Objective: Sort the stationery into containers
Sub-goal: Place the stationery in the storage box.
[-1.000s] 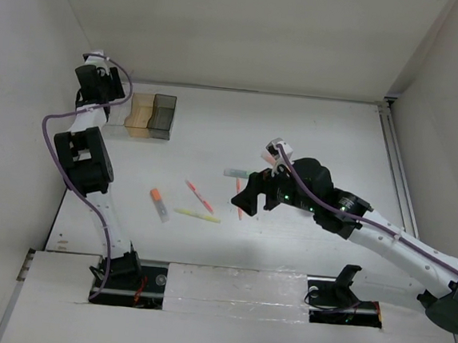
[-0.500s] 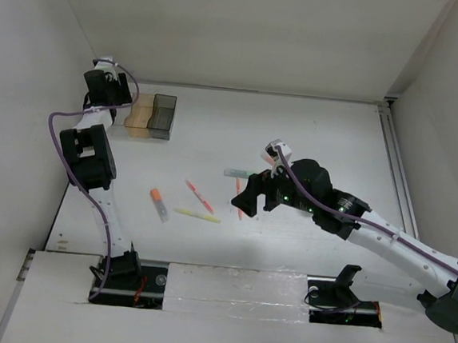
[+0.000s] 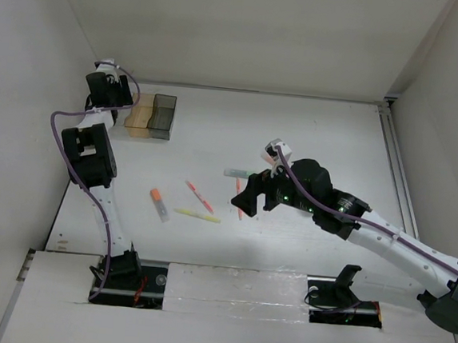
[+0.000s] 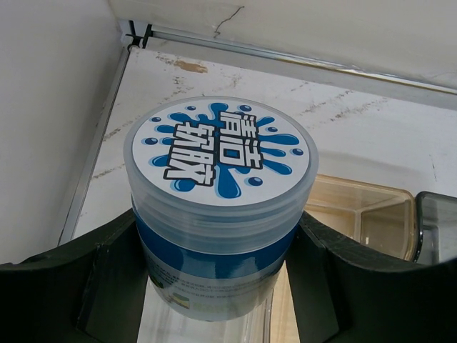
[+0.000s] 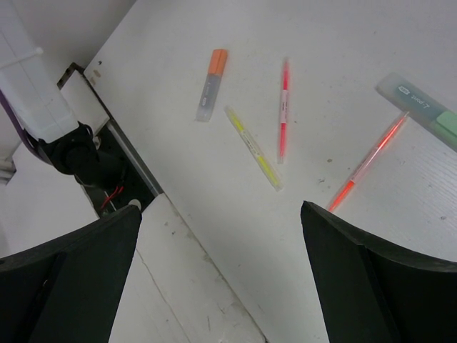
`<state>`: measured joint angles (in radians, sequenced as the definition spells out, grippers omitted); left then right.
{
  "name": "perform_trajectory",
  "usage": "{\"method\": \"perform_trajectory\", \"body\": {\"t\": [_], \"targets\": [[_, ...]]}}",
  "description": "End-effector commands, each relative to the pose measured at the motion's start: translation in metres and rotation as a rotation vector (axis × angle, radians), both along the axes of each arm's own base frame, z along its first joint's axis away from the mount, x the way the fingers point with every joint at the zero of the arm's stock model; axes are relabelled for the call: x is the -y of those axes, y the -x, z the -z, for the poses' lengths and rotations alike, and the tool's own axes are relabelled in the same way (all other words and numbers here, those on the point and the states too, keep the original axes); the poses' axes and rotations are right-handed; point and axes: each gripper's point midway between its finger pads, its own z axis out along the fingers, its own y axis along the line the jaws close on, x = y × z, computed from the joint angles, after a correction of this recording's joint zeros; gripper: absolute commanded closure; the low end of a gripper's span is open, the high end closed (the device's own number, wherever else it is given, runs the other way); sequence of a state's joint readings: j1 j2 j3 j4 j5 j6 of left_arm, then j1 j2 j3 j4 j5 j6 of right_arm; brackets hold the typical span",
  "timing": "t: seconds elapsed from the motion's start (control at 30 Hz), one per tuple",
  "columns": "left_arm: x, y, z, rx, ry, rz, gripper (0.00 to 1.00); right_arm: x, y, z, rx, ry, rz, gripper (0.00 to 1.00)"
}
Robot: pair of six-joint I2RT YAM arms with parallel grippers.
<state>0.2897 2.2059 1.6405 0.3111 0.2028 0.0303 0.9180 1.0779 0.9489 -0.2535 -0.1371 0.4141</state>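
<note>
Left wrist view has the left gripper (image 4: 218,268) clamped on a blue-and-white jar (image 4: 221,153), upright with its label facing up. Directly beneath it, at bottom centre of the frame, is what looks like the clear bin (image 4: 235,325). The amber bin (image 4: 360,214) and grey bin (image 4: 437,225) sit lower right. A straight drop seems enough. The right gripper (image 5: 221,279), jaws wide, hangs above the pens (image 5: 283,107).

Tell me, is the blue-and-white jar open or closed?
Closed: the printed lid sits fully on the blue-and-white jar in the left wrist view.
</note>
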Motion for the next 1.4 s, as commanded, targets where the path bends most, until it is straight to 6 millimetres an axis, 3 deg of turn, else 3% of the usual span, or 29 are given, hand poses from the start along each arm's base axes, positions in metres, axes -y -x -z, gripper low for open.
{"method": "perform_trajectory", "body": {"t": [0.0, 0.77, 1.03, 1.37], "targets": [[-0.005, -0.02, -0.052, 0.15, -0.052, 0.021, 1.0, -0.006, -0.004, -0.014, 0.059, -0.041, -0.008, 0.0], [0.001, -0.033, -0.067, 0.192, -0.032, 0.063, 1.0, -0.013, -0.01, -0.017, 0.072, -0.03, -0.014, 0.0], [0.0, -0.035, -0.059, 0.184, -0.029, 0.063, 1.0, -0.013, -0.01, -0.017, 0.072, -0.03, -0.014, 0.0], [-0.001, -0.032, -0.05, 0.163, -0.035, 0.055, 0.91, -0.01, -0.006, -0.015, 0.062, -0.036, -0.02, 0.0]]}}
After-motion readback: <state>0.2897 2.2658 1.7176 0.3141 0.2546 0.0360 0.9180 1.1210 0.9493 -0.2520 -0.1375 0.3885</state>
